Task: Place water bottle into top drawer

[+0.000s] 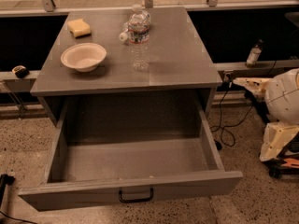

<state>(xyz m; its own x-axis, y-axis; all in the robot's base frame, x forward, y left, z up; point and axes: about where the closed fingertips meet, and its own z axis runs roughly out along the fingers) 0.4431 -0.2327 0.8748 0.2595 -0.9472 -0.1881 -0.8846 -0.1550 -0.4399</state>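
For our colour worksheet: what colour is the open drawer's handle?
Black handle, camera view. The claw is right of the cabinet.

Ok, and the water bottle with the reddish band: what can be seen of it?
The water bottle is small, clear ribbed plastic, with a white cap and narrow dark reddish label band. It stands upright on the cabinet top, right of the bowl, in front of a second bottle lying on its side. The gripper is off to the right, apart from it.
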